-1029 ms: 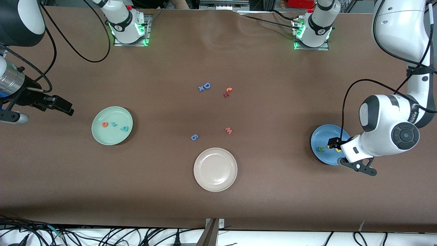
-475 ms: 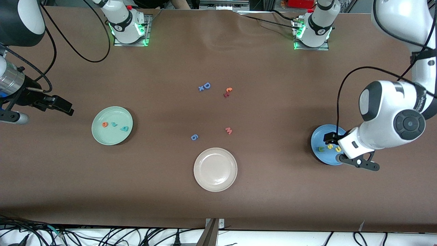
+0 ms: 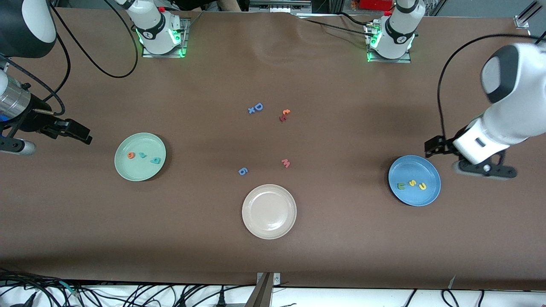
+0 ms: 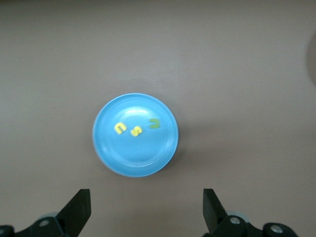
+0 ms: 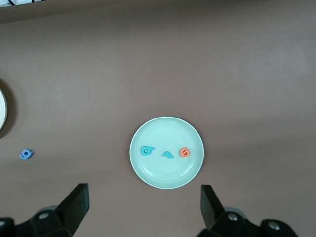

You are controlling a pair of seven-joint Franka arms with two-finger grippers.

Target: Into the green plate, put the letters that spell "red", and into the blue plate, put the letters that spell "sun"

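Note:
The green plate [image 3: 140, 171] [image 5: 168, 175] holds the orange e [image 3: 130, 155] [image 5: 184, 152], the teal r [image 3: 142, 155] [image 5: 168, 154] and the teal d [image 3: 156, 160] [image 5: 146, 150]. On the blue plate [image 3: 416, 168] [image 4: 138, 155] lie the green u [image 3: 401, 186] [image 4: 154, 123], the yellow s [image 3: 412, 183] [image 4: 136, 131] and the yellow n [image 3: 422, 186] [image 4: 119, 128]. My left gripper [image 3: 435, 146] [image 4: 146, 212] hangs open and empty, high over bare table beside the blue plate. My right gripper [image 3: 76, 131] [image 5: 144, 210] waits open and empty over bare table beside the green plate.
A cream-white plate [image 3: 269, 226] sits near the front camera at mid-table. Loose letters lie around the middle: a blue 6 [image 3: 242, 171] [image 5: 26, 154], a pinkish-red m [image 3: 286, 163], a blue D [image 3: 258, 106] with a small x, and an orange c [image 3: 286, 112].
My left gripper has risen off the blue plate and drawn back toward the left arm's end, uncovering the two yellow letters. The right arm has not moved.

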